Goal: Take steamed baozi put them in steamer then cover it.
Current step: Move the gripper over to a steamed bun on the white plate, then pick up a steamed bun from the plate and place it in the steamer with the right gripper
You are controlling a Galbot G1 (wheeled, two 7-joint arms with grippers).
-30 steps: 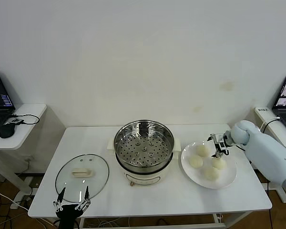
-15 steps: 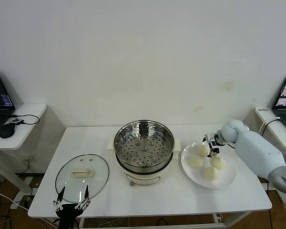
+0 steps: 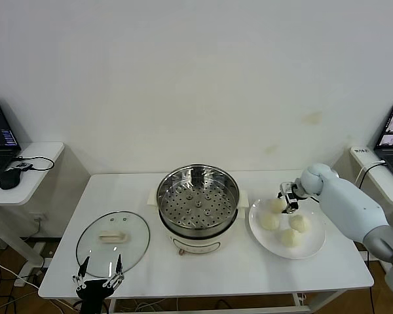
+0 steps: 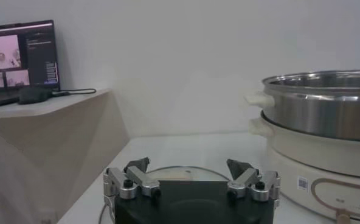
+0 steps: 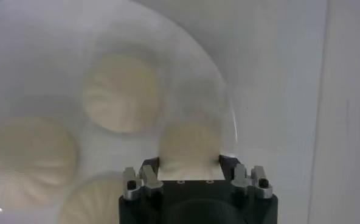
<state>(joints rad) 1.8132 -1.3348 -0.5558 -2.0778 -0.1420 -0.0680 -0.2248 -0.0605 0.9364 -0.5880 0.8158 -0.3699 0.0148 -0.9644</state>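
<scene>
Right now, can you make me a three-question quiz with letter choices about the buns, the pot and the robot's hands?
1. Where is the glass cover?
A. on the steamer
B. flat on the table, on the steamer's left
C. on the plate

2. How many baozi are on the white plate?
A. two
B. six
C. four

3. What is the right gripper doing?
A. closed on a baozi
B. holding the cover
C. inside the steamer

Answers:
1 B, the cover lies beside the steamer.
2 C, both head and right wrist views show four.
3 A, its fingers pinch the held baozi over the plate; the left gripper waits open near the cover.
</scene>
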